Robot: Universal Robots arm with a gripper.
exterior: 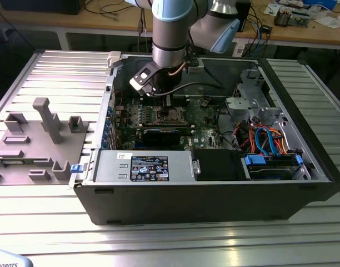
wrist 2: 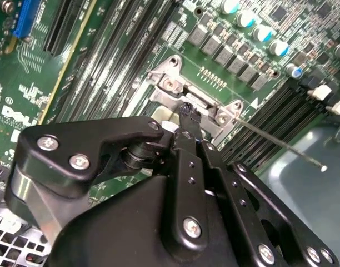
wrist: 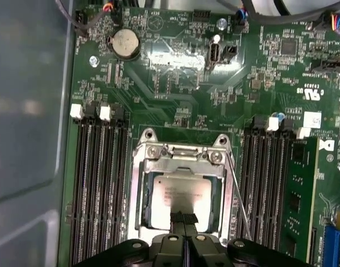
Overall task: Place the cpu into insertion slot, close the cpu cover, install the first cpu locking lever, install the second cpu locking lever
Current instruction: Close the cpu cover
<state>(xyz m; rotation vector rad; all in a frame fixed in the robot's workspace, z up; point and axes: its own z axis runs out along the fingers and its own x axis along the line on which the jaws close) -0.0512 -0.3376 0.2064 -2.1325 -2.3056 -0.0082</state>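
Observation:
The cpu [wrist: 178,190], a pale square chip, lies in the socket on the green motherboard. The cpu cover [wrist: 178,162], a silvery frame with an open centre, lies down flat around it. My gripper [wrist: 184,216] is shut with nothing between its black fingers, and its tips rest over the cpu's edge. In the second wrist view my gripper [wrist 2: 188,109] touches the socket frame [wrist 2: 171,83]. A thin wire locking lever [wrist: 237,192] runs along one side of the socket, and its free end [wrist 2: 323,166] stands out past the memory slots. In the exterior view the gripper [exterior: 169,103] hangs over the socket [exterior: 173,115] inside the open case.
Black memory slots [wrist: 100,183] flank the socket on both sides. A coin battery [wrist: 126,43] sits further up the board. A grey drive cage [exterior: 249,97], coloured cables [exterior: 267,139] and the power supply [exterior: 145,166] fill the case. Grey fixture blocks [exterior: 45,119] stand at the exterior view's left.

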